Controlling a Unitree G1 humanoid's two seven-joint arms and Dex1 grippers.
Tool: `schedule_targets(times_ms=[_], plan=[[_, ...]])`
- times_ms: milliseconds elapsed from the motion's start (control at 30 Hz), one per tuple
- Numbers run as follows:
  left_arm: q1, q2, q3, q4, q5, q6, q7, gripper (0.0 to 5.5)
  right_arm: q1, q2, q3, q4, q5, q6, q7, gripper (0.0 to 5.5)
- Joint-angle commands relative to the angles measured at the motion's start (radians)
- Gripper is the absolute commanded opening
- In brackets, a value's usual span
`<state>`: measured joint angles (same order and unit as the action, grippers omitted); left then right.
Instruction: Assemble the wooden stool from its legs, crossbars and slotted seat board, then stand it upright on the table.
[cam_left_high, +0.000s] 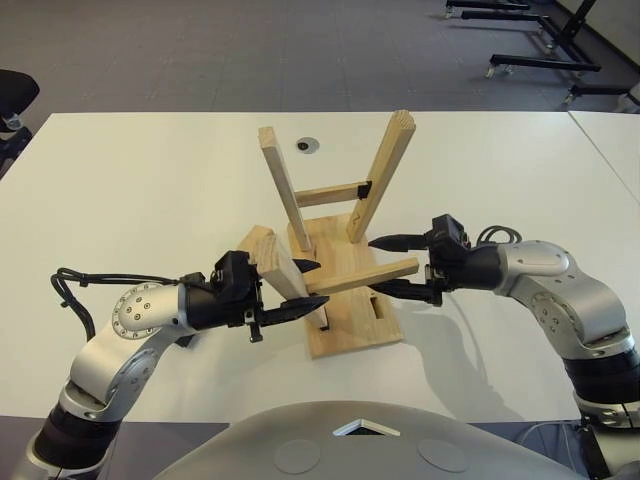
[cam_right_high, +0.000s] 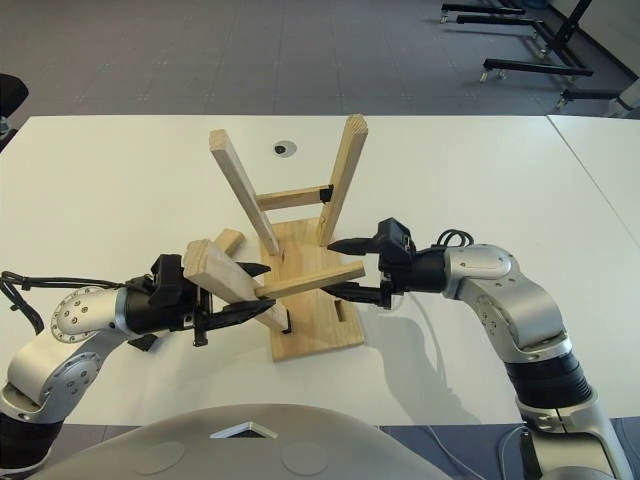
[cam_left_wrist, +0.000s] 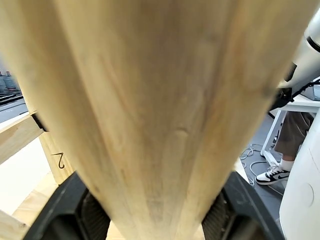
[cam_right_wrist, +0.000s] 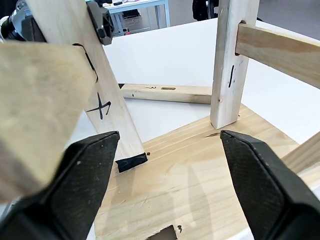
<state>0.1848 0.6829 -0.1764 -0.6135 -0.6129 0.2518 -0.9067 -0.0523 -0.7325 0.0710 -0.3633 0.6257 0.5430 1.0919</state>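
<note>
Where the white table (cam_left_high: 130, 190) stands on grey carpet (cam_left_high: 200, 50) before black wheeled frames (cam_left_high: 540, 50), you see the pale slotted seat board (cam_left_high: 360, 335) lying flat, with two wooden legs (cam_left_high: 385, 175) upright in it. Your left gripper (cam_left_high: 312, 284), held low, clamps a tilted third leg (cam_left_high: 272, 258). Your right gripper (cam_left_high: 377, 265), fingers wide, is beside its pale crossbar (cam_left_high: 350, 279).

Wooden leg (cam_left_wrist: 160, 100) clamped between dark fingers (cam_left_wrist: 75, 205) of left end effector (cam_left_wrist: 160, 215), extending straight ahead. Beside one finger, second leg (cam_left_wrist: 55, 160) with hook-shaped pen mark seen, crossbar (cam_left_wrist: 17, 140) joined to it, seat board (cam_left_wrist: 35, 200) beneath.
</note>
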Motion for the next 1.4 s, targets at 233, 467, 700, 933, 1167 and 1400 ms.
schedule_targets(times_ms=[233, 467, 700, 933, 1167, 1400], plan=[[0.023, 0.127, -0.035, 0.071, 0.167, 0.013, -0.008, 2.04, 0.089, -0.143, -0.152, 0.08, -0.062, -0.047, 0.033, 3.72], [0.007, 0.116, -0.034, 0.061, 0.194, -0.011, 0.028, 2.51, 0.064, -0.116, -0.133, 0.096, -0.079, -0.069, 0.023, 3.72], [-0.007, 0.074, -0.013, 0.052, 0.226, -0.031, 0.043, 3.77, 0.062, -0.085, -0.123, 0.093, -0.087, -0.073, 0.002, 3.72], [0.057, 0.11, 0.038, -0.004, 0.214, -0.081, -0.014, 4.88, 0.088, -0.068, -0.13, 0.076, -0.082, -0.071, -0.027, 3.72], [0.152, 0.07, -0.023, 0.094, 0.313, -0.246, -0.066, 5.37, 0.088, -0.065, -0.128, 0.081, -0.084, -0.07, -0.036, 3.72], [0.101, 0.021, -0.067, 0.18, 0.379, -0.29, -0.056, 5.37, 0.09, -0.054, -0.12, 0.08, -0.086, -0.073, -0.046, 3.72]])
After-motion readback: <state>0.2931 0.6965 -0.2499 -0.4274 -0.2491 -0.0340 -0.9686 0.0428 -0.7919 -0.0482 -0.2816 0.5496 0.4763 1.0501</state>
